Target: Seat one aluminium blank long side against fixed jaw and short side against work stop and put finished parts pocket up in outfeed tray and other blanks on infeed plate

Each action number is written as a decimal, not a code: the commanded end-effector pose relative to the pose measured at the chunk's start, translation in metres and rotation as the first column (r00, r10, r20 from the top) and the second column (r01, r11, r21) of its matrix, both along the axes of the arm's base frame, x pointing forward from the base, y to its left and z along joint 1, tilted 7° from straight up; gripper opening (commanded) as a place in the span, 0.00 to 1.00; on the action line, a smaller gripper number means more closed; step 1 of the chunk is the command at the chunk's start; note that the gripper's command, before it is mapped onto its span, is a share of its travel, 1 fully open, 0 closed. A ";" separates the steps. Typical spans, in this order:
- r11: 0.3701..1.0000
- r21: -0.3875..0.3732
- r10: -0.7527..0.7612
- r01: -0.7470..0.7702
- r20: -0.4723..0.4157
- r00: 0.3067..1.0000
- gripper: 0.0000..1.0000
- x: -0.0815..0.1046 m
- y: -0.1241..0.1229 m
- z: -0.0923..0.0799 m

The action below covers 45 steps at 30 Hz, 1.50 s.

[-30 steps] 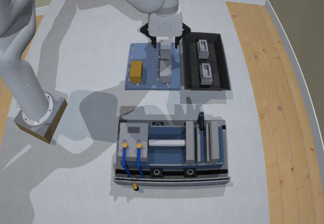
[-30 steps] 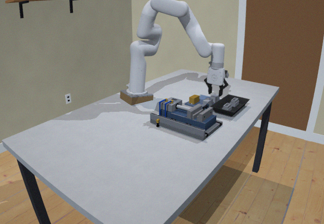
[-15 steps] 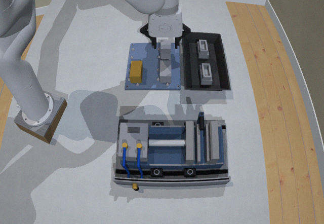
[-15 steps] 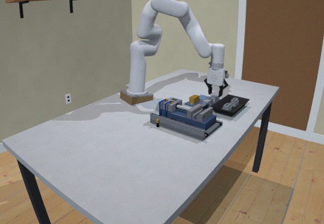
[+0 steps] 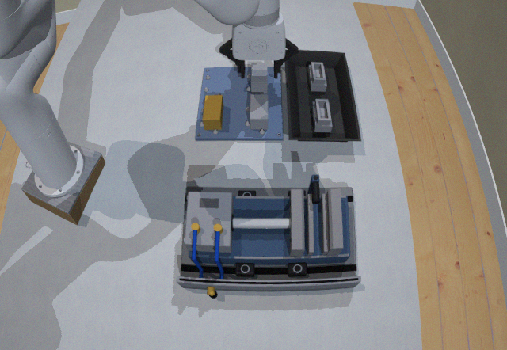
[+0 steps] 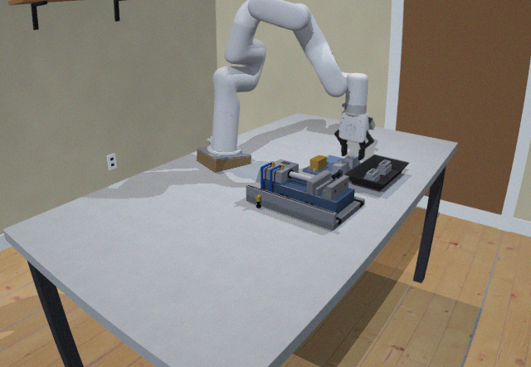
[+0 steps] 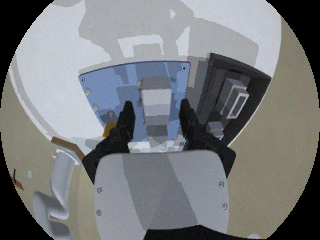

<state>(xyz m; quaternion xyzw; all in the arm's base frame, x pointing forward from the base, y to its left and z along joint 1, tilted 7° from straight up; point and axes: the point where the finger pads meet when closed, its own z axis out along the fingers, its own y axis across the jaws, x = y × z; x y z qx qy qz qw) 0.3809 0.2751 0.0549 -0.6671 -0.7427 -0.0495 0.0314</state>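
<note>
My gripper [image 5: 259,70] is open and hangs low over the far end of the blue infeed plate [image 5: 239,104]. Its fingers stand on either side of the far aluminium blank [image 5: 258,81] without closing on it; the wrist view shows that blank [image 7: 155,103] between the fingertips. A second aluminium blank [image 5: 257,112] lies just in front of it on the plate. A brass blank [image 5: 212,112] lies at the plate's left side. The vise [image 5: 268,230] stands nearer the front, its opening [image 5: 316,227] empty, with the work stop [image 5: 314,188] at the far end.
The black outfeed tray [image 5: 323,100] to the right of the plate holds two finished parts [image 5: 318,76] [image 5: 322,113], pockets up. Small pins stand on the plate. The arm's base block [image 5: 63,186] is at the left. Blue hoses [image 5: 207,252] run from the vise's left block.
</note>
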 end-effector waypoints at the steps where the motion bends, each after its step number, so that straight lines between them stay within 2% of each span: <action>1: 1.000 0.002 0.000 0.000 0.003 1.000 0.69 0.001 0.001 0.000; 39: 1.000 0.002 0.000 0.000 0.003 1.000 0.69 0.001 0.001 -0.006; 40: 1.000 0.002 0.000 0.000 0.003 1.000 0.00 0.001 0.001 -0.006; 45: 1.000 0.002 0.000 0.000 0.003 1.000 0.00 0.001 0.001 -0.006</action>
